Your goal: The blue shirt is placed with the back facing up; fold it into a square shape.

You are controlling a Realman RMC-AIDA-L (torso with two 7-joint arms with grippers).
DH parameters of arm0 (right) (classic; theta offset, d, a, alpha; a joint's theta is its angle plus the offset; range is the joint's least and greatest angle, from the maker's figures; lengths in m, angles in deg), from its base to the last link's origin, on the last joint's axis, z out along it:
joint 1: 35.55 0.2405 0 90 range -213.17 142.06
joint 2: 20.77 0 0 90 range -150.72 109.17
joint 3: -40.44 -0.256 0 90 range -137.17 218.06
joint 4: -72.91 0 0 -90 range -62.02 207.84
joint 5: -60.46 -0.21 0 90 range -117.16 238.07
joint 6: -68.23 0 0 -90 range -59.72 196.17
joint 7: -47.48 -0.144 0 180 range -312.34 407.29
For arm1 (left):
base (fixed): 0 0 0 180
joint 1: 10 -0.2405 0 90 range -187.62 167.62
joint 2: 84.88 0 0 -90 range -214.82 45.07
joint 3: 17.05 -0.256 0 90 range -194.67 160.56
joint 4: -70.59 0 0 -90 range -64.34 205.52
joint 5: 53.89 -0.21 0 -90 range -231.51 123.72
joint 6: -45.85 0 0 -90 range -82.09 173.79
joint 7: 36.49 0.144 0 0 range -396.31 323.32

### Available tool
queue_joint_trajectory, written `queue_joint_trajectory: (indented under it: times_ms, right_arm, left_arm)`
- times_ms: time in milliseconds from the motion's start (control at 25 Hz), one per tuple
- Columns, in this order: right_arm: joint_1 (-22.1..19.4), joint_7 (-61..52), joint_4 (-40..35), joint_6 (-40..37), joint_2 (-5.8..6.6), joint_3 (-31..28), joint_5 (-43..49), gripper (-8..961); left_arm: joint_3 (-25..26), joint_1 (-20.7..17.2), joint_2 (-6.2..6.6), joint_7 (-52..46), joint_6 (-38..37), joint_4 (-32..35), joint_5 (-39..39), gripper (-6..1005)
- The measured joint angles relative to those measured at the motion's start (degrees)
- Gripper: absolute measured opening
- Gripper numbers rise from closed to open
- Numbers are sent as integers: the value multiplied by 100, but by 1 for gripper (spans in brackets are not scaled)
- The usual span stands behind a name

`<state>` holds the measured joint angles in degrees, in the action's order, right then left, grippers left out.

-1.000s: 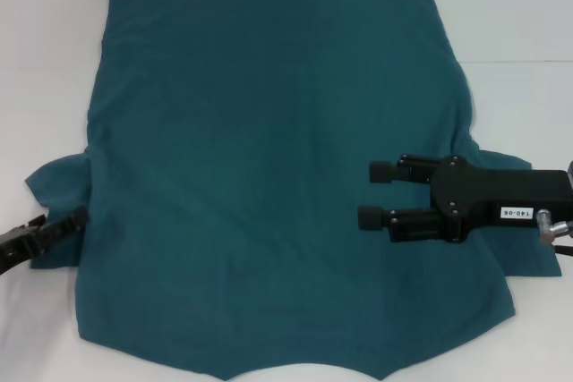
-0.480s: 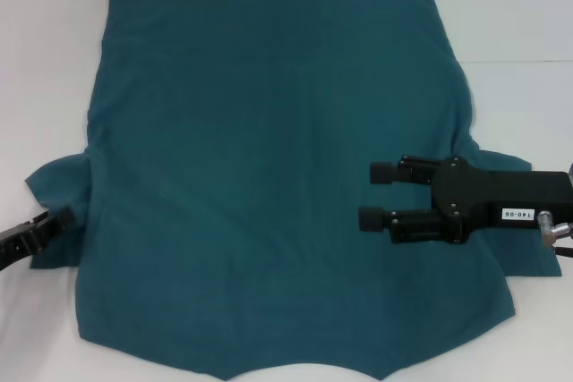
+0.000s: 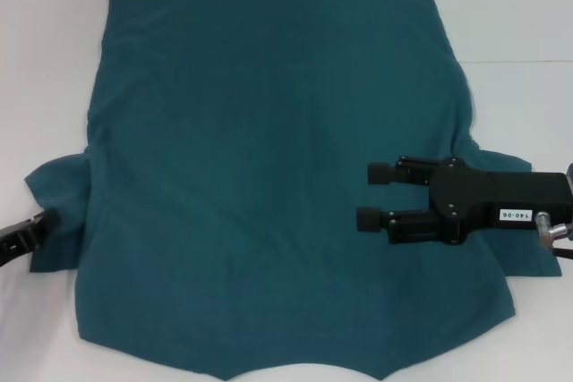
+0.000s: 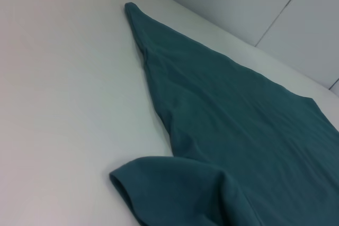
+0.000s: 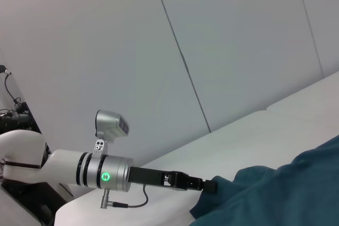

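Note:
The blue shirt point(image 3: 269, 158) lies spread flat on the white table, plain back up, hem at the far side. My right gripper point(image 3: 374, 195) is open and empty, and hovers over the shirt's right side near the right sleeve point(image 3: 530, 258), with its fingers pointing toward the shirt's middle. My left gripper point(image 3: 31, 230) is at the left edge of the head view, touching or just beside the left sleeve point(image 3: 58, 190). The left wrist view shows the shirt point(image 4: 222, 120) and the sleeve's cuff point(image 4: 137, 183). The right wrist view shows the shirt point(image 5: 286, 194) with the left gripper point(image 5: 204, 184) at its edge.
The white table point(image 3: 501, 6) shows bare around the shirt on the left, right and far sides. A white panelled wall point(image 5: 238, 51) stands behind the table. The left arm's silver forearm point(image 5: 100, 175) reaches in low over the table.
My left gripper has moved slightly to the left and is closing at the left sleeve's edge. My right gripper has barely moved. The shirt lies as before.

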<state>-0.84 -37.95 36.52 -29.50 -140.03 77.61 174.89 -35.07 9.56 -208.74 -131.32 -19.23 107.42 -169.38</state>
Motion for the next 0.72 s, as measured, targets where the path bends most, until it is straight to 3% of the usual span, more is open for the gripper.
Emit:
queue_joint_trajectory:
  times_ms: [240, 720]
  right_arm:
    - [-4, -2, 14, 0, -14, 0, 0, 914]
    - [-18, -9, 128, 39, -18, -9, -34, 915]
  left_arm:
    - [0, 69, 35, 0, 94, 38, -6, 0]
    - [43, 356, 238, 14, 668, 151, -373, 1]
